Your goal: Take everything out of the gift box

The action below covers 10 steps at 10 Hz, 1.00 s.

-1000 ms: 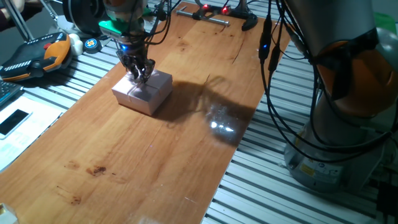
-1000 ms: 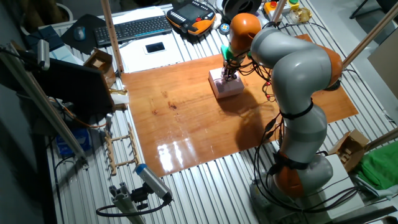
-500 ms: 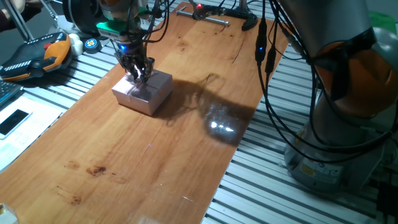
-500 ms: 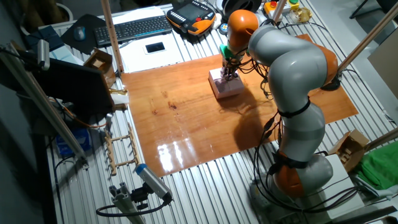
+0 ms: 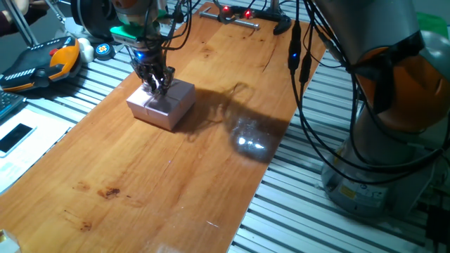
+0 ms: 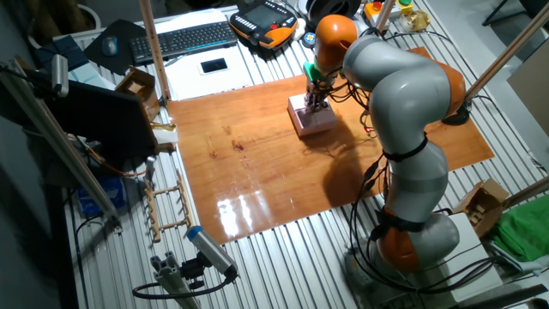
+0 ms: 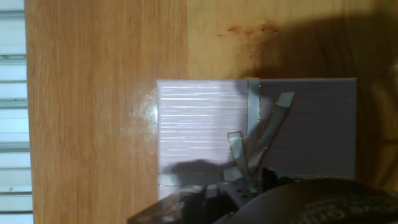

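The pale-pink gift box [image 5: 163, 105] stands on the wooden table [image 5: 176, 183] with its flat pink lid [image 7: 199, 130] on it. It also shows in the other fixed view [image 6: 314, 120]. A ribbon bow [image 7: 258, 140] lies on the lid. My gripper [image 5: 157, 86] points down onto the middle of the lid, fingers drawn together on the bow. In the hand view the ribbon strands run in between the fingertips of the gripper [image 7: 249, 183]. The puzzle cube, the beige block and the flat pale piece are hidden under the lid.
An orange-black teach pendant [image 5: 39, 63] and a phone [image 5: 14, 137] lie left of the table. A metal bar with red lights [image 5: 228, 17] lies at the far end. Black cables [image 5: 302, 63] hang over the right edge by the robot base [image 6: 412, 240].
The gripper has shifted very slightly on top of the lid and stays at the bow. The box has not moved.
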Each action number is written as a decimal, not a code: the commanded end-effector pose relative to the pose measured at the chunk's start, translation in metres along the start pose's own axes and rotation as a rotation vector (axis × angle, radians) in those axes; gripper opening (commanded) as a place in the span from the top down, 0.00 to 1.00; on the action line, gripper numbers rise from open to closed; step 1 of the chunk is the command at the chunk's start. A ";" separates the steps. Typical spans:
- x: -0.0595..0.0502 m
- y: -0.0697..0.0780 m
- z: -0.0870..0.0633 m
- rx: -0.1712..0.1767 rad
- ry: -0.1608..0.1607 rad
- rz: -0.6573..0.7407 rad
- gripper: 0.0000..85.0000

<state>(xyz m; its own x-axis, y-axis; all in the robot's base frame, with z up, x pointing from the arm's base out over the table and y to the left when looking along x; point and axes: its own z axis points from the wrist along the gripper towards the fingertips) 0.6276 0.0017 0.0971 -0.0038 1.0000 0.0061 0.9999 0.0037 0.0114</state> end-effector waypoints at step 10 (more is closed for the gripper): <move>0.000 -0.009 -0.028 -0.013 -0.026 -0.037 0.99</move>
<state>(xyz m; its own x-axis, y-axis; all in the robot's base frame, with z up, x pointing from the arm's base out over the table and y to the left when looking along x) 0.6178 0.0013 0.1256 -0.0414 0.9989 -0.0206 0.9988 0.0419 0.0246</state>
